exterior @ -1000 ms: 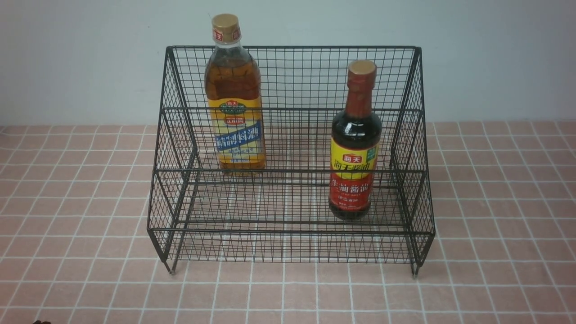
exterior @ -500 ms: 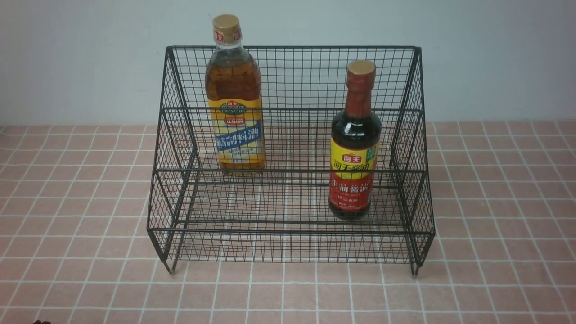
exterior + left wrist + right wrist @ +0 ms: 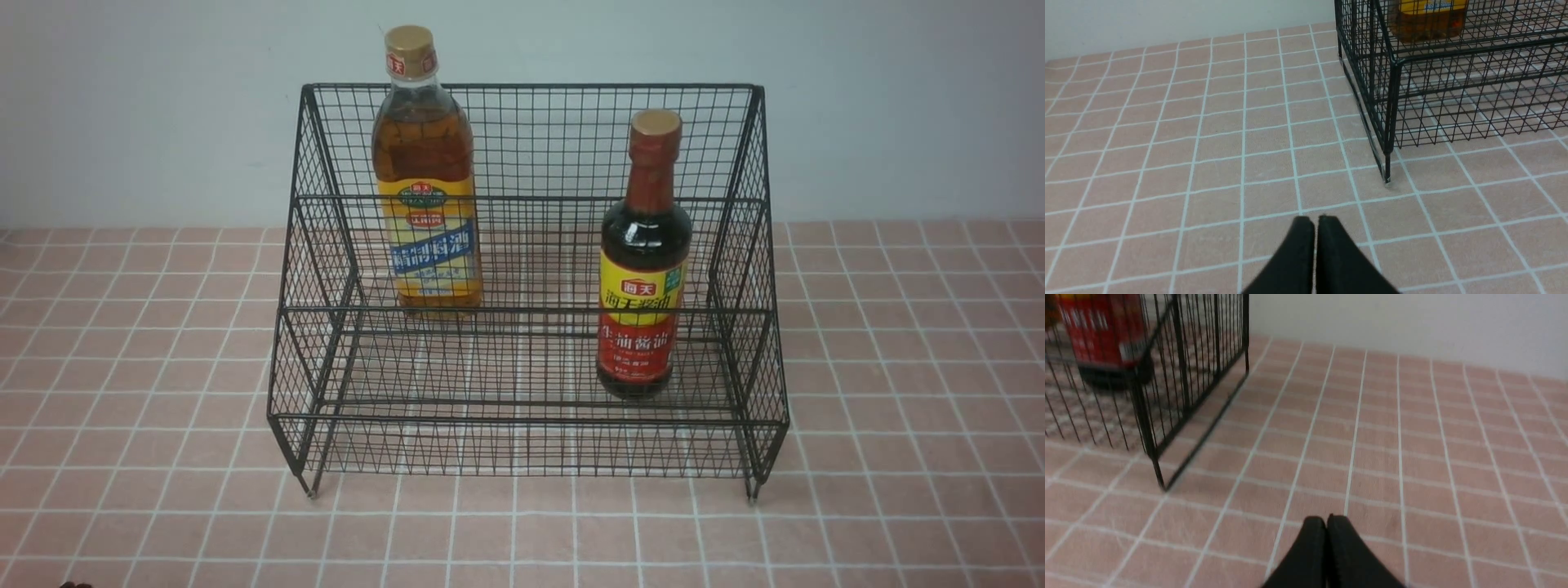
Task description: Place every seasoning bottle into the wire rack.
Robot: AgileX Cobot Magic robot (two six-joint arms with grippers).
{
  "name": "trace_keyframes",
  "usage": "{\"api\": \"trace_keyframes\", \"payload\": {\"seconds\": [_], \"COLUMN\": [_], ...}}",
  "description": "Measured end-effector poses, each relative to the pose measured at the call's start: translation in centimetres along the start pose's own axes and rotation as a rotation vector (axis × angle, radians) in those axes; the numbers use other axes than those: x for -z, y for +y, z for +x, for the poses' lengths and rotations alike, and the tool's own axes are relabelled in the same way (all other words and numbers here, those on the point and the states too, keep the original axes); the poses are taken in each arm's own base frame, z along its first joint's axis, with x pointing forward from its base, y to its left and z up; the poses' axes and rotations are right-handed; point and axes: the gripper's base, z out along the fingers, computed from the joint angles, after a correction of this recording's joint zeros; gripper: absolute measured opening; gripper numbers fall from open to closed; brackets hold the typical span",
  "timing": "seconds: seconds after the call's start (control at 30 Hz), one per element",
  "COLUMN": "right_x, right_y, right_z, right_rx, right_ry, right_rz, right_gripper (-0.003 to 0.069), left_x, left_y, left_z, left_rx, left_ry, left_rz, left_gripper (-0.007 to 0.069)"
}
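On a pink tiled table [image 3: 122,367], a black wire rack [image 3: 526,425] holds both bottles upright. The tall amber bottle [image 3: 424,180] stands on the upper rear tier toward the left; the dark soy-sauce bottle [image 3: 643,269] stands on the lower front tier toward the right. The left gripper [image 3: 1316,220] and right gripper [image 3: 1326,521] hover over bare tiles beside the rack, fingers pressed together, empty.
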Motion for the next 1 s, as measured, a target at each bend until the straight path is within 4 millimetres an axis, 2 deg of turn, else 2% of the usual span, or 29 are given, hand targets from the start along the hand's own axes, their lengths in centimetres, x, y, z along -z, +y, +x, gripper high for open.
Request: {"api": "trace_keyframes", "payload": {"seconds": [0.17,1.0], "right_x": [-0.11,-0.12], "right_y": [-0.06,-0.05], "right_z": [-0.28,-0.28], "right_rx": [-0.005,-0.003], "right_ry": [-0.067,-0.069], "right_rz": [0.010,0.010], "right_gripper": [-0.0014,-0.0014], "left_x": [0.00,0.00], "left_y": [0.00,0.00], "left_z": [0.01,0.01], "left_rx": [0.000,0.000], "left_ry": [0.002,0.002], "left_rz": [0.000,0.000], "left_gripper": [-0.0007,-0.0007]}}
